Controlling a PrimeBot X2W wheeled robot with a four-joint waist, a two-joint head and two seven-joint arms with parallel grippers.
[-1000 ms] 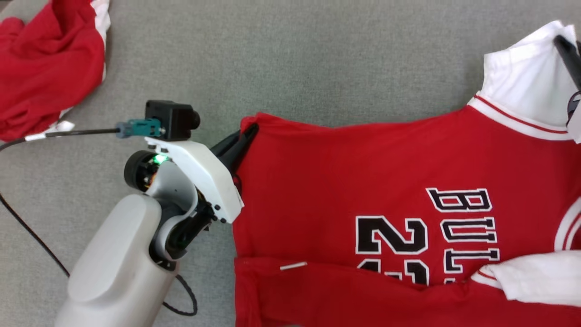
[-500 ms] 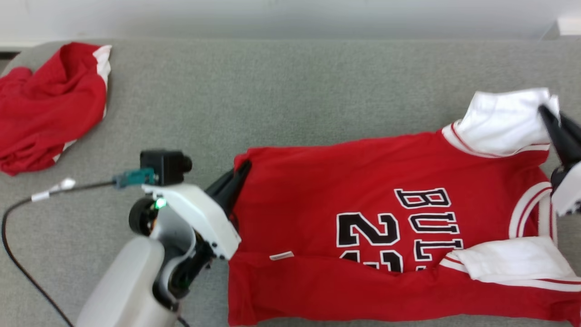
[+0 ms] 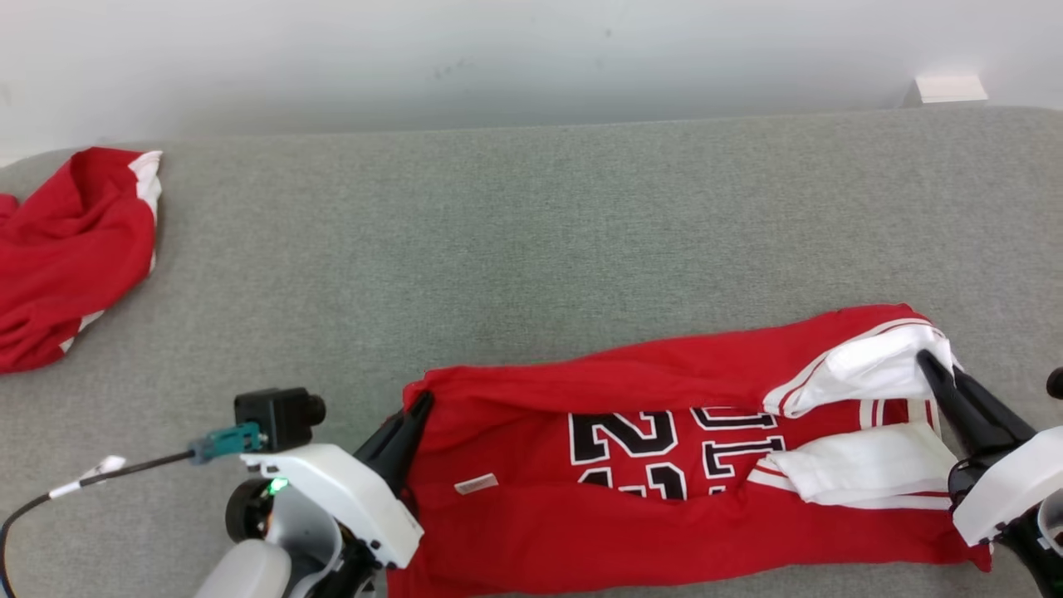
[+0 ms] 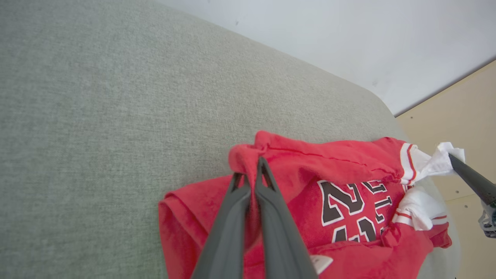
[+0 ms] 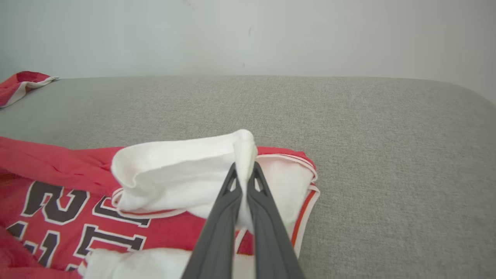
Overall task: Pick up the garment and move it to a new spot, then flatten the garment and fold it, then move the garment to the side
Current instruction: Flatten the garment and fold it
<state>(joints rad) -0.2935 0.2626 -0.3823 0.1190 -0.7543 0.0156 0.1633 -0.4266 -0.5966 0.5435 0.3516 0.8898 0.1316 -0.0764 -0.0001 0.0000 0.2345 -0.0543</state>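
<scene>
A red jersey (image 3: pixel 664 490) with black-and-white lettering and white sleeves lies on the grey surface, its far edge lifted and curling toward me. My left gripper (image 3: pixel 420 400) is shut on the jersey's far left corner (image 4: pixel 248 162). My right gripper (image 3: pixel 928 362) is shut on the white sleeve (image 5: pixel 186 162) at the far right corner, pinching a fold of white cloth (image 5: pixel 245 155). A second white sleeve (image 3: pixel 864 469) lies folded across the jersey's front. A small white label (image 3: pixel 477 483) shows near the left hem.
Another red-and-white garment (image 3: pixel 66 249) lies bunched at the far left of the grey padded surface (image 3: pixel 531 249). A pale wall (image 3: pixel 498 58) stands behind it. A black cable (image 3: pixel 50 498) trails from my left wrist.
The camera has tilted up, showing the wall. Both grippers have pulled the jersey's far edge toward me, so the garment now looks much narrower front to back.
</scene>
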